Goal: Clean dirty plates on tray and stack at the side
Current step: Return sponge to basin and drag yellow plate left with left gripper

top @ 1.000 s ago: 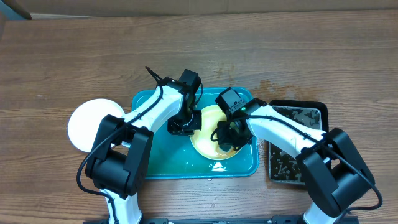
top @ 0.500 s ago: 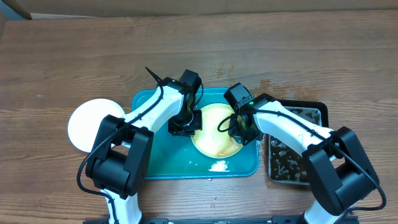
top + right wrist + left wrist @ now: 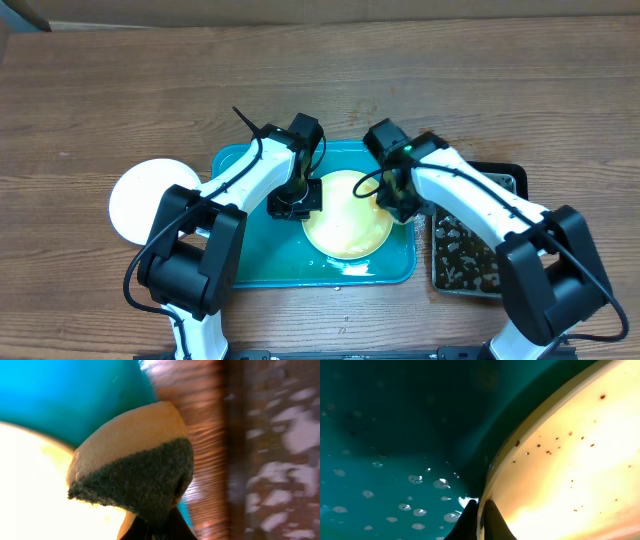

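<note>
Yellow plate (image 3: 347, 226) — left hand (image 3: 481, 519) pinches its rim, right hand (image 3: 156, 527) holds sponge (image 3: 135, 467) opposite.

Speckled pale-yellow plate (image 3: 347, 225) lies in teal tray (image 3: 250, 262), white plate (image 3: 135, 197) outside.

The arms (image 3: 240, 180) are white (joints (image 3: 195, 262), cables (image 3: 244, 121) black).

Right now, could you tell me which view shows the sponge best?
The right wrist view: the sponge sits mid-frame, yellow foam over dark scouring pad, pinched in the right gripper. Overhead, that gripper hides it; the left wrist shows none.
</note>
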Tool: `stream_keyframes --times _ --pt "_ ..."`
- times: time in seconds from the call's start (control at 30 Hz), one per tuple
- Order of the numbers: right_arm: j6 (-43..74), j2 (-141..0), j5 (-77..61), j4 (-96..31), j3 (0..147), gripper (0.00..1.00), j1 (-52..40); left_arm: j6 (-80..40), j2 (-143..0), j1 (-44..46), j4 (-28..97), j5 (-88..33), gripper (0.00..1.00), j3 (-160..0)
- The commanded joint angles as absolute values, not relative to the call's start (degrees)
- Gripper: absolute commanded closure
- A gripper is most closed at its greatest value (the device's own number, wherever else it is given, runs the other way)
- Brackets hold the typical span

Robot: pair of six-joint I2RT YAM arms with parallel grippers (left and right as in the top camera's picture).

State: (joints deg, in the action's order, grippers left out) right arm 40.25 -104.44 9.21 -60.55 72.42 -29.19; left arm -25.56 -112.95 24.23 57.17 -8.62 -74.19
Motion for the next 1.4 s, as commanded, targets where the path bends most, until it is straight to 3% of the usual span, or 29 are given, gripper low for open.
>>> stream_keyframes --times 0.0,0.27,0.57,0.97,1.37 --pt "40.5 -99.4 12.4 -62.0 76.1 0.96 -28.3 -26.0 -114.4 23.6 57.2 -3.6 0.96 -72.8" --pt "39.8 -92.0 12.3 -67.4 76.9 0.96 -19.7 -26.0 -113.4 23.6 57.2 -2.8 0.96 -72.9" --pt "27.0 -93.3 10.9 -70.8 74.6 0.92 -6.5 -29.0 -103.2 23.6 59.9 5.4 0.96 -73.4" --pt "26.5 -93.5 3.9 -56.0 58.8 0.92 -4.4 -28.9 -89.0 23.7 63.0 20.8 0.96 -73.4" --pt "22.7 -93.5 -8.3 -41.9 48.8 0.92 -4.5 -28.7 -86.1 29.9 64.8 42.0 0.96 -73.4"
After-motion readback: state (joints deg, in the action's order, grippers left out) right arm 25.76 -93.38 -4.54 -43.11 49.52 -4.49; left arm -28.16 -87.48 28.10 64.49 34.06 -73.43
